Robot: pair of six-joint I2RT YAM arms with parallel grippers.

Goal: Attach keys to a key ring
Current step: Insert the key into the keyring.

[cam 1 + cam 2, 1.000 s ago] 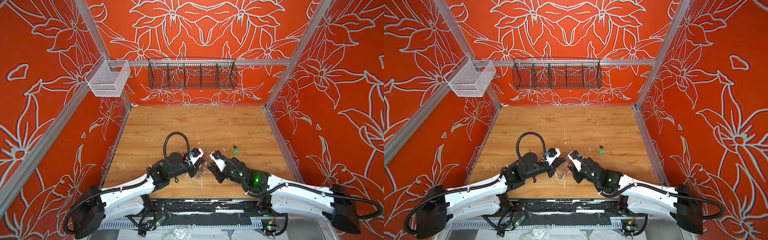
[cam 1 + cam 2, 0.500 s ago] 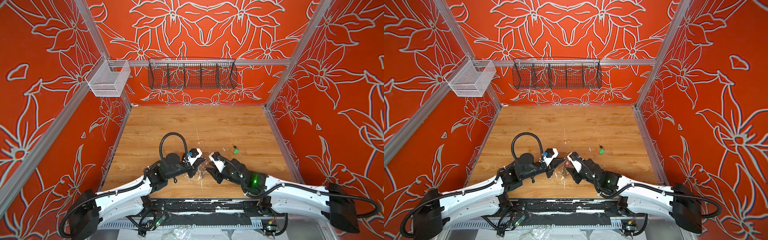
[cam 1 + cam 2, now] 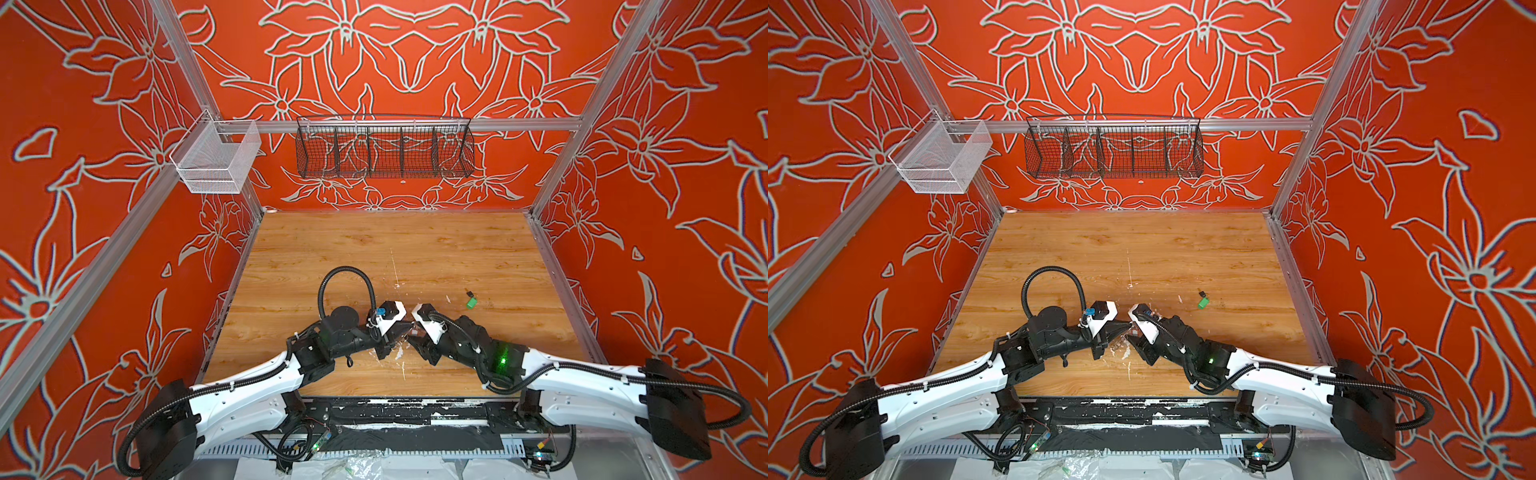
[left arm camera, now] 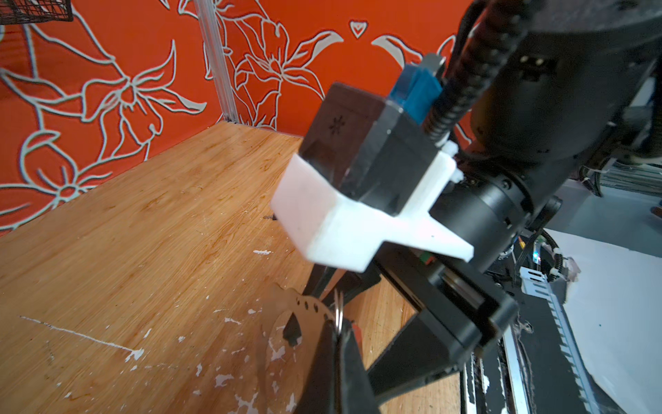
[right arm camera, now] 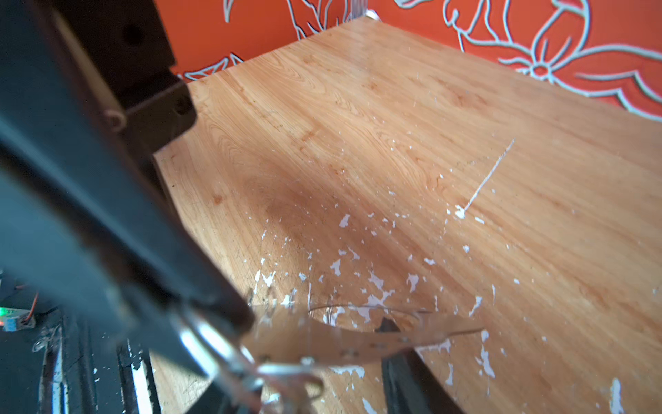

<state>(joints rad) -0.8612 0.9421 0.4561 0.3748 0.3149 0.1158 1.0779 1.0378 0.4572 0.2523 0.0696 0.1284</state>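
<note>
The key ring, a flat mirror-like oval hoop [image 4: 304, 311] [image 5: 329, 342], hangs just above the table between my two grippers. The left gripper [image 4: 338, 335] [image 3: 402, 332] is shut on a small wire split ring [image 4: 339, 312] on the hoop's rim. An orange-red tag [image 4: 355, 330], one of the keys, peeks out beside its fingers. My right gripper [image 5: 308, 376] [image 3: 413, 338] faces it, open, with the hoop's edge and a split ring [image 5: 286, 372] between its fingers [image 5: 404, 380]. The green key [image 3: 471, 302] [image 3: 1202, 303] lies alone on the table to the right, in both top views.
White paint flecks [image 3: 400, 353] dot the wooden table [image 3: 374, 249] around the grippers. A black wire basket [image 3: 384, 147] and a white mesh basket [image 3: 216, 160] hang high on the walls. The table's front edge [image 3: 395, 401] lies close behind both wrists.
The right gripper's jaws have spread wider. The left arm has shifted a little, its gripper still shut on the ring. The green key has not moved.
</note>
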